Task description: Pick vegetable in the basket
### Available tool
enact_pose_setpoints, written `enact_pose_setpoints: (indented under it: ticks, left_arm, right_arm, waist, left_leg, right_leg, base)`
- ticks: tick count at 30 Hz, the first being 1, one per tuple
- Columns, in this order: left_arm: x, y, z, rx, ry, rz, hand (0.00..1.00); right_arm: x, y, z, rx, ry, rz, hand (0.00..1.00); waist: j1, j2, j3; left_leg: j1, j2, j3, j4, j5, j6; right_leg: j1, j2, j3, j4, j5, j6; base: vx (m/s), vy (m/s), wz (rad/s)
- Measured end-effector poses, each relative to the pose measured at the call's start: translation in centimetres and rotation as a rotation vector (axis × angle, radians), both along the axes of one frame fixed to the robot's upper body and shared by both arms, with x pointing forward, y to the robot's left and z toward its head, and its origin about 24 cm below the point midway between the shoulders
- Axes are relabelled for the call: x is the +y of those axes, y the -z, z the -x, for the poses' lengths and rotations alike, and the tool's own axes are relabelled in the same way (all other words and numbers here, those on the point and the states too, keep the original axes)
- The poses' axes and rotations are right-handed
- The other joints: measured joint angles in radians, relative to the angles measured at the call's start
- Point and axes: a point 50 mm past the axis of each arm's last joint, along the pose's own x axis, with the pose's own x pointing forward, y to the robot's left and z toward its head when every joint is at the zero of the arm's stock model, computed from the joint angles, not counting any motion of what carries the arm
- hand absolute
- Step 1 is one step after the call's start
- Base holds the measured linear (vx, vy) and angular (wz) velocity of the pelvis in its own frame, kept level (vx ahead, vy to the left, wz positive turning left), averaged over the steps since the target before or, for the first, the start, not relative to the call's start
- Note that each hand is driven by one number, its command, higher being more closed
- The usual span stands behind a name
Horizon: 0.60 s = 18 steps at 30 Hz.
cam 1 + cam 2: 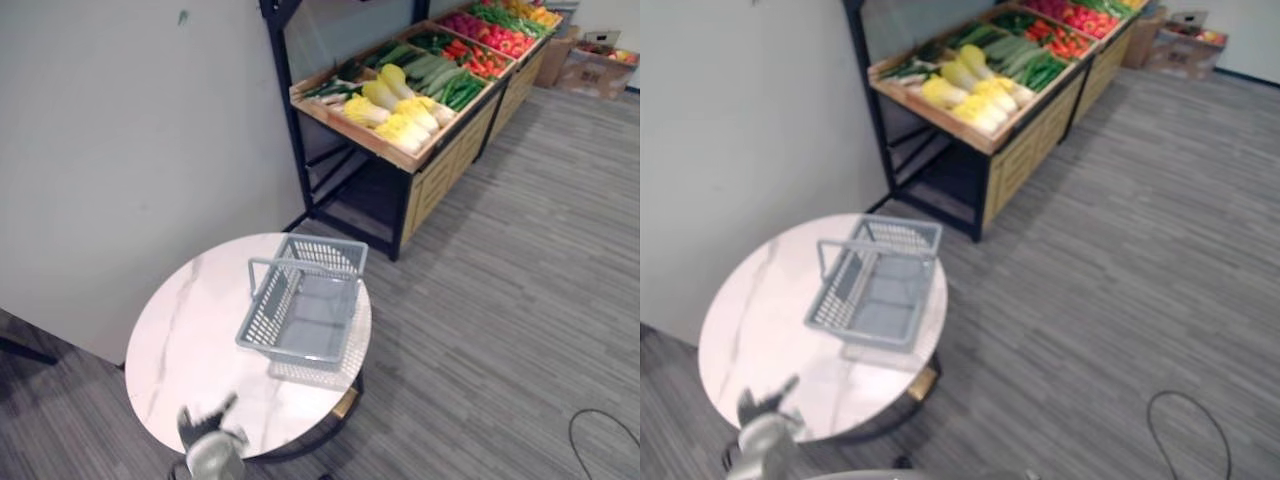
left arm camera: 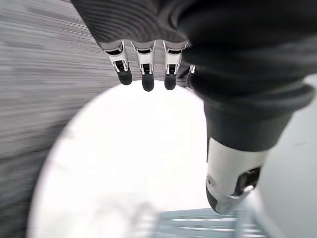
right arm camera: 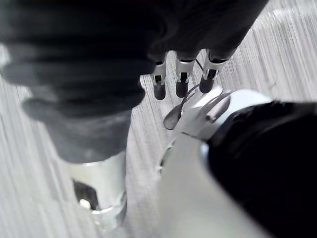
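Both hands are empty. The left hand [image 1: 207, 430] hovers low over the near edge of the round white table [image 1: 190, 330]. Its fingers [image 2: 147, 69] are straight and loosely spread, the thumb set apart, and nothing lies between them. The right hand [image 3: 181, 74] hangs over the grey floor [image 1: 520, 300], its fingers likewise relaxed and holding nothing.

Past the left hand, toward the far side of the table, stands the grey basket [image 1: 262, 312], with nothing in it. The vegetables are well apart from it, on the wooden stand [image 1: 440, 170] against the wall. Pale yellow cabbages [image 1: 405, 120] lie at the nearest end, with green ones behind and red ones farther along.

By my reading the task is at its very start: no vegetable has been taken and none is within reach of either hand. The next move calls for getting close to the stand, most likely to the near cabbages. One hand must then close round a single vegetable and bring it back over the basket.
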Motion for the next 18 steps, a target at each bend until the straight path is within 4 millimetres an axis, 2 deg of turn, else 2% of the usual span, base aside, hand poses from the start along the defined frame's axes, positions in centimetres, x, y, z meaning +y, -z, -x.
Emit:
enact_pose_setpoints:
  ticks: [1, 2, 3, 4, 5, 6, 7, 8, 9, 11, 12, 13, 14, 15, 16, 17, 18]
  left_arm:
    - [-0.7, 1.0, 2.0, 0.068, -0.024, 0.038, 0.00]
    - [-1.0, 1.3, 2.6, 0.090, -0.030, 0.048, 0.00]
    - [-1.2, 1.6, 3.6, 0.112, -0.034, 0.062, 0.00]
    - [-1.2, 1.6, 3.6, 0.107, -0.027, 0.069, 0.00]
    - [-1.1, 1.5, 3.2, 0.095, -0.022, 0.065, 0.00]
    - [-1.0, 1.4, 3.1, 0.091, -0.021, 0.063, 0.00]
    - [-0.9, 1.6, 3.7, 0.107, -0.025, 0.062, 0.00]
    - [-0.9, 1.6, 4.2, 0.117, -0.029, 0.061, 0.00]
    - [-0.8, 1.7, 5.0, 0.136, -0.038, 0.059, 0.00]
    - [-0.4, 1.7, 5.9, 0.151, -0.056, 0.053, 0.00]
    - [-0.3, 1.7, 6.0, 0.155, -0.060, 0.050, 0.00]
    - [0.1, 1.6, 6.4, 0.161, -0.067, 0.042, 0.00]
    - [0.3, 1.6, 6.5, 0.168, -0.067, 0.036, 0.00]
    - [0.4, 1.6, 6.6, 0.171, -0.067, 0.034, 0.00]
    - [0.4, 1.6, 6.9, 0.179, -0.066, 0.034, 0.00]
    - [0.3, 1.6, 7.1, 0.187, -0.056, 0.036, 0.00]
    - [0.2, 1.7, 7.2, 0.189, -0.049, 0.038, 0.00]
  right_arm:
    - [-0.1, -0.2, -0.6, -0.037, 0.077, 0.023, 0.00]
    - [-0.4, -0.4, -1.0, -0.062, 0.122, 0.045, 0.00]
    - [-1.7, -1.0, -2.1, -0.120, 0.230, 0.119, 0.00]
    - [-4.1, -2.1, -3.1, -0.181, 0.344, 0.222, 0.00]
    - [-5.3, -2.7, -3.7, -0.205, 0.397, 0.271, 0.00]
    - [-8.6, -4.7, -5.6, -0.285, 0.477, 0.379, 0.00]
    - [-11.9, -7.5, -7.8, -0.392, 0.532, 0.492, 0.00]
    - [-13.4, -9.2, -8.8, -0.450, 0.552, 0.554, 0.00]
    - [-15.9, -13.1, -10.9, -0.587, 0.580, 0.677, 0.00]
    - [-18.2, -20.5, -13.9, -0.807, 0.549, 0.891, 0.00]
    - [-18.3, -22.2, -14.6, -0.848, 0.521, 0.949, 0.00]
    - [-18.1, -24.9, -15.7, -0.910, 0.461, 1.045, 0.00]
    - [-17.3, -26.7, -16.6, -0.943, 0.379, 1.140, 0.00]
    - [-16.8, -27.2, -17.0, -0.957, 0.332, 1.176, 0.00]
    - [-15.2, -28.0, -18.2, -0.993, 0.222, 1.209, 0.00]
    - [-13.7, -28.2, -19.4, -1.035, 0.111, 1.205, 0.00]
    - [-12.9, -28.2, -19.9, -1.049, 0.050, 1.200, 0.00]
  waist:
    - [0.000, -0.009, 0.000]
    - [0.001, -0.014, 0.000]
    - [-0.003, -0.025, -0.003]
    - [-0.006, -0.036, 0.000]
    - [0.000, -0.039, 0.001]
    - [0.003, -0.029, 0.006]
    - [0.001, -0.027, 0.013]
    - [0.001, -0.027, 0.013]
    - [0.004, -0.025, 0.007]
    - [0.009, -0.021, 0.005]
    - [0.010, -0.019, 0.003]
    - [0.014, -0.017, -0.001]
    - [0.023, -0.016, -0.002]
    - [0.024, -0.018, -0.004]
    - [0.027, -0.019, -0.006]
    - [0.027, -0.015, -0.006]
    - [0.026, -0.010, -0.002]
  left_leg:
    - [0.000, 0.004, 0.009, 0.000, 0.001, -0.001]
    - [-0.007, 0.006, 0.022, 0.000, 0.001, -0.001]
    - [-0.024, 0.013, 0.084, 0.007, 0.016, 0.004]
    - [-0.062, 0.028, 0.213, 0.023, -0.004, 0.041]
    - [-0.079, 0.042, 0.252, 0.059, -0.011, 0.041]
    - [-0.099, 0.052, 0.276, 0.098, -0.008, 0.038]
    - [-0.080, 0.043, 0.255, 0.078, -0.003, 0.044]
    - [-0.067, 0.034, 0.250, 0.058, 0.001, 0.049]
    - [-0.044, 0.019, 0.242, 0.012, 0.007, 0.053]
    - [-0.042, 0.005, 0.220, 0.000, 0.000, 0.063]
    - [-0.045, 0.004, 0.215, 0.000, -0.001, 0.066]
    - [-0.052, 0.005, 0.207, 0.001, -0.004, 0.069]
    - [-0.054, 0.004, 0.194, 0.001, -0.006, 0.072]
    - [-0.053, 0.003, 0.190, 0.001, -0.006, 0.073]
    - [-0.050, -0.003, 0.185, 0.001, -0.008, 0.076]
    - [-0.038, -0.009, 0.166, 0.002, -0.013, 0.084]
    - [-0.030, -0.010, 0.156, 0.005, -0.014, 0.091]
  right_leg:
    - [0.001, 0.001, -0.003, 0.004, 0.000, 0.000]
    - [0.001, 0.001, -0.009, 0.009, 0.001, 0.000]
    - [-0.002, -0.012, -0.042, 0.024, 0.001, 0.002]
    - [-0.023, -0.015, -0.100, 0.054, 0.005, 0.006]
    - [-0.036, -0.021, -0.117, 0.077, 0.005, 0.006]
    - [-0.052, -0.031, -0.139, 0.129, 0.005, 0.006]
    - [-0.056, -0.042, -0.147, 0.180, 0.005, 0.006]
    - [-0.055, -0.048, -0.147, 0.202, 0.005, 0.006]
    - [-0.066, -0.059, -0.146, 0.248, 0.005, 0.006]
    - [-0.100, -0.079, -0.140, 0.325, 0.017, -0.012]
    - [-0.111, -0.083, -0.140, 0.349, 0.023, -0.023]
    - [-0.141, -0.090, -0.140, 0.398, 0.041, -0.049]
    - [-0.169, -0.101, -0.143, 0.455, 0.062, -0.075]
    - [-0.185, -0.110, -0.145, 0.488, 0.075, -0.086]
    - [-0.224, -0.134, -0.146, 0.569, 0.106, -0.105]
    - [-0.262, -0.156, -0.143, 0.653, 0.148, -0.150]
    - [-0.282, -0.167, -0.136, 0.695, 0.165, -0.161]
  base:
    - [0.00, -0.036, 0.04]
    - [-0.04, -0.033, 0.25]
    - [-0.09, 0.016, 0.74]
    - [-0.10, 0.050, 0.89]
    - [-0.07, 0.063, 1.01]
    - [-0.03, 0.063, 0.71]
    - [-0.02, 0.062, 0.61]
    - [-0.03, 0.119, 0.40]
    - [-0.03, 0.150, 0.27]
    - [-0.03, 0.149, 0.26]
    - [-0.03, 0.108, 0.28]
    - [-0.02, 0.100, 0.27]
    - [0.00, 0.113, 0.24]
    - [0.02, 0.099, 0.17]
    - [0.05, 0.089, 0.21]
    - [0.06, 0.069, 0.27]
    - [0.06, 0.045, 0.38]
